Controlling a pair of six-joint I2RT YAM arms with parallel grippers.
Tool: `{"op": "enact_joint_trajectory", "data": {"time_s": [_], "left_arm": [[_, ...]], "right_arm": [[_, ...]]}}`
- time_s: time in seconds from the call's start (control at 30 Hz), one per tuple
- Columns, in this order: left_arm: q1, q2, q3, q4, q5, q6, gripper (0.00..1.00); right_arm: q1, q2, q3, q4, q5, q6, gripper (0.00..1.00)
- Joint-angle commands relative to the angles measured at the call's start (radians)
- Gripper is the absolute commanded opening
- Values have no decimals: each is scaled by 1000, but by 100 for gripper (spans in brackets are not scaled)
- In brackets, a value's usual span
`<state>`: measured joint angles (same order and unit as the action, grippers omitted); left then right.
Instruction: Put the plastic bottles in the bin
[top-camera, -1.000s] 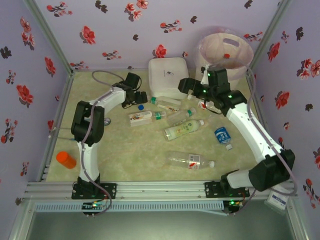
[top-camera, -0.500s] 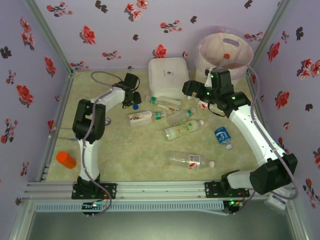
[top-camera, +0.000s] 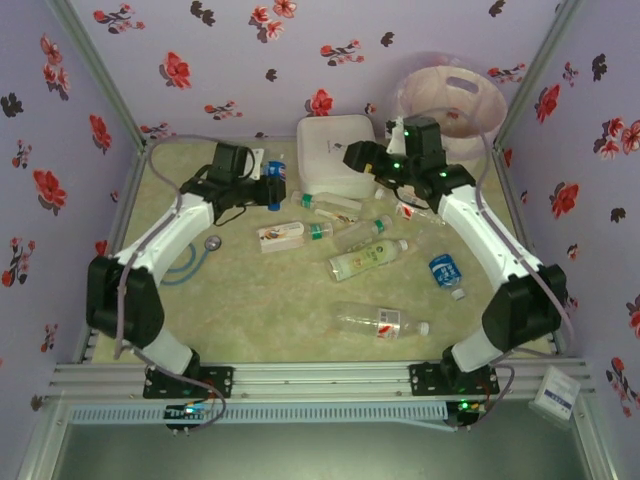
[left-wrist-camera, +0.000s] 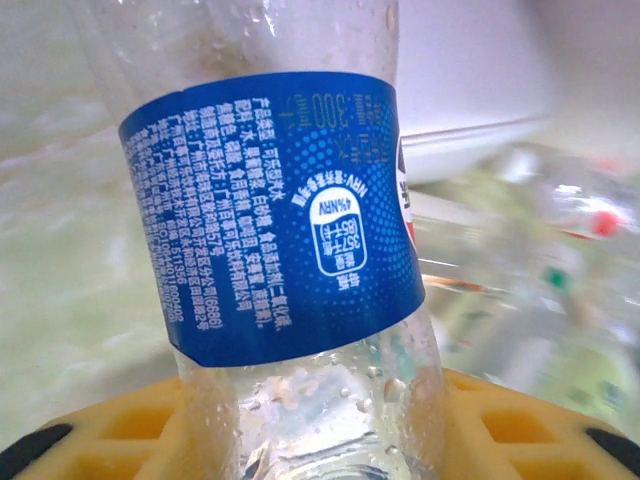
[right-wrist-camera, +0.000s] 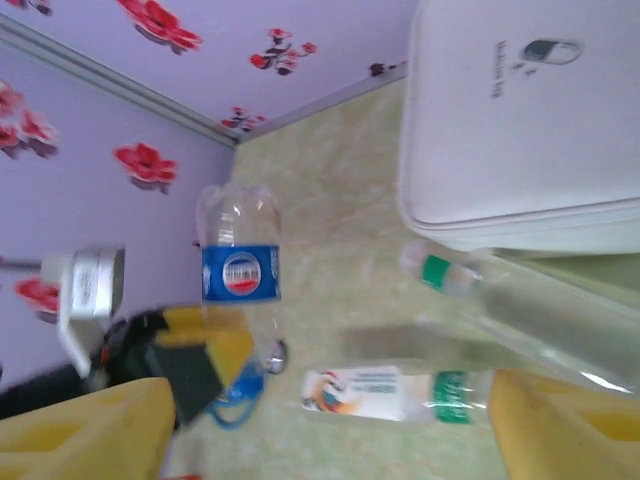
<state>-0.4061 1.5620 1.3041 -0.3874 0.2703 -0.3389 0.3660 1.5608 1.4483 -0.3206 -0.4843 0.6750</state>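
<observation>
— Well, what did the left gripper (top-camera: 268, 186) have?

— It was pinched on a blue-labelled bottle (left-wrist-camera: 285, 215). Its yellow fingers (left-wrist-camera: 505, 430) clamped the clear, droplet-beaded plastic just beside the blue wrap with its white print.

— And where was that bottle?

— Held off the counter (top-camera: 270, 290), near the white box (top-camera: 335, 150) and well apart from the bin (top-camera: 450, 95) in the far right corner. The left arm reached forward with its elbow swung out to the left.

— Different from a second earlier?

— Yes. Back then that gripper was down at the counter beside the bottle, elbow tucked in. Since then it had closed and lifted.

— The right gripper (right-wrist-camera: 325, 425)?

— Spread wide, nothing between its fingers. It had drifted left from the bin's side to hang over the white box's near edge. The other bottles (top-camera: 368, 258) lay scattered on the counter.
</observation>
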Motion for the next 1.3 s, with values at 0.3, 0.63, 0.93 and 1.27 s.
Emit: {"op": "enact_joint_trajectory", "data": {"time_s": [0.3,0.63,0.93,1.27], "left_arm": [[-66,-86,-91,190,328,105,39],[-97,-68,-58,213,363,136,39],[-98,-65,-60,235,251,115,40],[-122,-40,-54,278,277,112,40]], "right_arm": [[88,171,185,134,-193,105,71],[99,234,240,-15,-139,29,83],[93,214,253,-215,-59,-85,94],[96,240,237,-75,-151,7,83]]}}
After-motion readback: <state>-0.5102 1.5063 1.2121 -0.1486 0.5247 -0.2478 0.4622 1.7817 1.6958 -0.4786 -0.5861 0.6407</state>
